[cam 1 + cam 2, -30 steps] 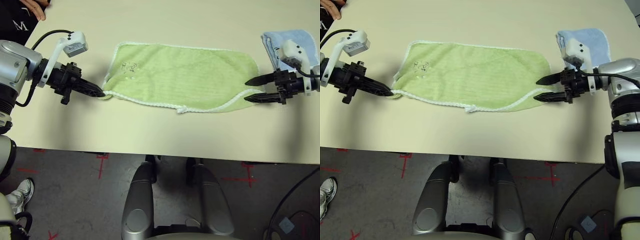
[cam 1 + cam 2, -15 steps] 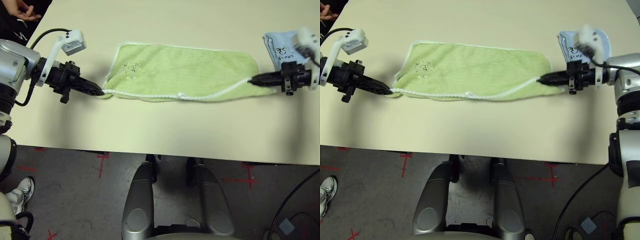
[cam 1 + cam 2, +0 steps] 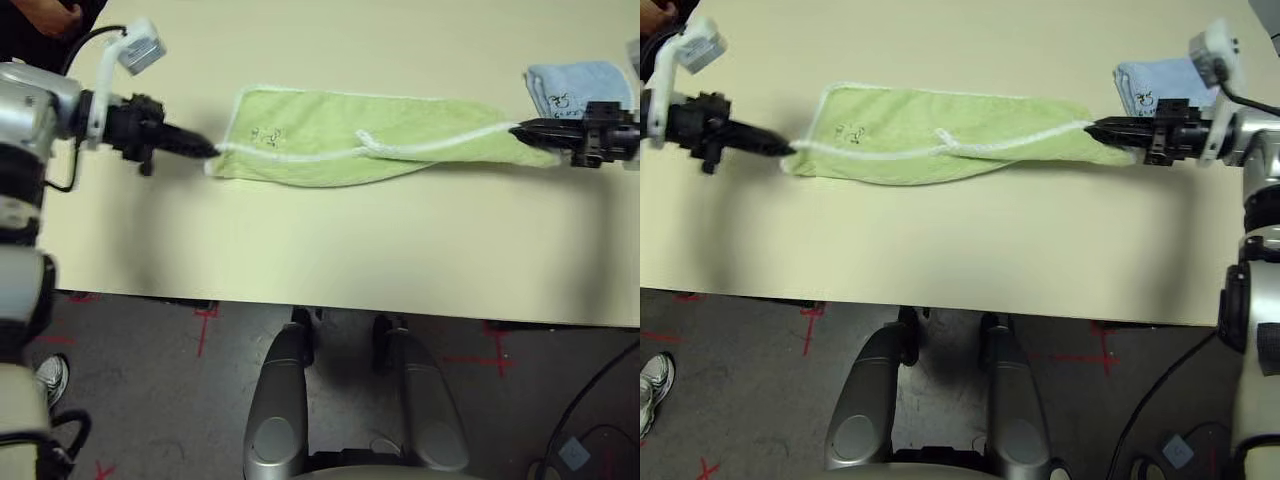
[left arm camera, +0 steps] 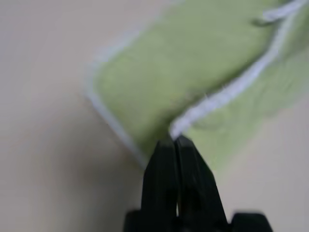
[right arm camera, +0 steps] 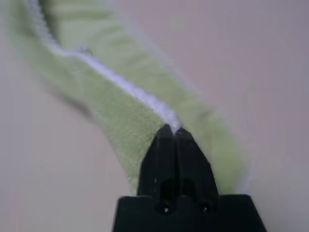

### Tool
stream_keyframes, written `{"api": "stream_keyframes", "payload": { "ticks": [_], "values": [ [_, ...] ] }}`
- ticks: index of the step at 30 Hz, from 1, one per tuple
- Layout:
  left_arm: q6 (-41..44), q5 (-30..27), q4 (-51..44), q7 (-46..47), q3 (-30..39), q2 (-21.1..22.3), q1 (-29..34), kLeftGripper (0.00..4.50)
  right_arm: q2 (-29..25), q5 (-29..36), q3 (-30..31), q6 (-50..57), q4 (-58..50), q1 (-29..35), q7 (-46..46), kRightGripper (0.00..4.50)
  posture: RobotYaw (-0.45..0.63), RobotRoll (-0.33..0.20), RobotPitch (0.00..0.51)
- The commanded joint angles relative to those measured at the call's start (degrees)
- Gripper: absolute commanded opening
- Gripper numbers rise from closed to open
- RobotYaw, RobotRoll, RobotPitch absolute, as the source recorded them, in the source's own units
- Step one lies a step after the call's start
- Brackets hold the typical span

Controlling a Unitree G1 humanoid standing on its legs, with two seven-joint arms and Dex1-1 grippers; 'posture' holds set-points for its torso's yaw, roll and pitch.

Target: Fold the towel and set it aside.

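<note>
Lime-green towel (image 3: 330, 140): stretched across the beige table (image 3: 320, 250), near edge lifted between both grippers.
Left gripper (image 3: 208, 151): fingers pinched together on the towel's left corner.
Right gripper (image 3: 518, 128): clamped on the right corner.
Blue cloth (image 3: 575, 85): folded, just behind the right gripper.

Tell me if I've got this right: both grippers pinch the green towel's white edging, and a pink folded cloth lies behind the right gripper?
Not quite. The folded cloth is light blue, as the left eye view shows. The left gripper and right gripper do pinch the towel.
</note>
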Motion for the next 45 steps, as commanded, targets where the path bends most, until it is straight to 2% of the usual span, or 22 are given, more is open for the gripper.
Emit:
{"api": "stream_keyframes", "payload": {
  "ticks": [1, 3, 5, 7, 9, 13, 15, 18, 20, 24, 29, 35, 39, 42, 44, 45],
  "values": [
    [-11.1, 3.0, 5.9, 18.3, 7.4, -1.8, -5.0, 0.00, 0.8, -2.0, -3.7, -8.7, 4.4, -7.1, -22.1, 0.02, 0.06, 0.000, 0.366],
    [-14.9, 3.7, 7.4, 22.7, 10.5, -2.7, -8.0, 0.00, 1.1, -2.4, -4.9, -12.3, 5.8, -11.0, -29.1, 0.02, 0.07, 0.000, 0.364],
    [-19.2, 4.1, 8.4, 27.4, 13.8, -3.0, -11.5, 0.00, 1.1, -1.9, -6.5, -16.6, 6.4, -14.2, -32.3, 0.02, 0.07, 0.000, 0.365],
    [-21.9, 4.7, 9.1, 30.9, 16.4, -2.8, -13.8, 0.00, 1.2, -1.1, -8.0, -19.1, 6.7, -15.4, -32.4, 0.02, 0.06, 0.000, 0.362],
    [-23.7, 5.1, 9.3, 30.9, 18.4, -2.8, -14.1, 0.00, 1.6, -0.5, -8.3, -19.8, 6.9, -14.3, -27.5, 0.02, 0.06, 0.000, 0.364],
    [-20.7, 7.1, 9.2, 20.5, 18.6, -2.5, -9.5, 0.00, 2.3, 1.6, -8.2, -17.0, 6.3, -8.2, -9.7, 0.02, 0.06, 0.000, 0.366],
    [-16.6, 9.7, 9.0, 12.7, 16.3, -1.6, -6.8, 0.00, 1.3, 0.1, -6.2, -16.9, 5.8, -5.2, -4.6, 0.02, 0.06, 0.000, 0.374],
    [-7.4, 17.1, 6.8, -12.1, 7.0, 3.1, 0.9, 0.00, -2.7, -6.8, 2.2, -11.3, 5.5, 2.9, 10.6, 0.02, 0.06, 0.000, 0.379],
    [-2.7, 17.3, 3.5, -21.1, 5.5, 4.2, 3.2, 0.00, -3.8, -7.5, 3.4, -10.2, 4.6, 4.9, 13.4, 0.02, 0.07, 0.000, 0.383],
    [4.5, 16.9, -2.1, -29.9, 5.4, 5.1, 4.1, 0.00, -4.9, -8.4, 4.3, -11.6, 3.0, 5.8, 16.1, 0.02, 0.07, 0.000, 0.382],
    [10.7, 17.0, -7.3, -35.8, 5.4, 6.0, 4.3, 0.00, -5.9, -9.1, 4.8, -13.3, 3.6, 5.1, 17.5, 0.02, 0.07, 0.000, 0.376],
    [17.6, 15.9, -10.9, -39.5, 6.3, 6.0, 2.6, 0.00, -5.7, -7.7, 3.0, -15.3, 5.1, 4.8, 18.7, 0.02, 0.07, 0.000, 0.374],
    [18.4, 16.0, -11.1, -38.3, 6.9, 5.7, 2.2, 0.00, -5.0, -4.8, 0.4, -12.3, 5.6, 3.8, 20.3, 0.02, 0.07, 0.000, 0.374],
    [18.4, 16.2, -11.3, -38.2, 7.0, 5.7, 2.8, 0.00, -5.0, -4.0, 0.2, -9.3, 5.0, 3.7, 24.7, 0.76, 0.07, 0.000, 0.375],
    [18.4, 16.2, -11.3, -38.2, 6.9, 5.6, 3.1, 0.00, -5.1, -4.1, 0.7, -7.5, 4.3, 3.9, 27.5, 1.41, 0.07, 0.000, 0.375],
    [18.3, 16.2, -11.2, -38.2, 6.9, 5.6, 3.2, 0.00, -5.3, -4.6, 1.4, -7.0, 3.7, 4.0, 28.8, 1.87, 0.07, 0.000, 0.375]
  ]
}}
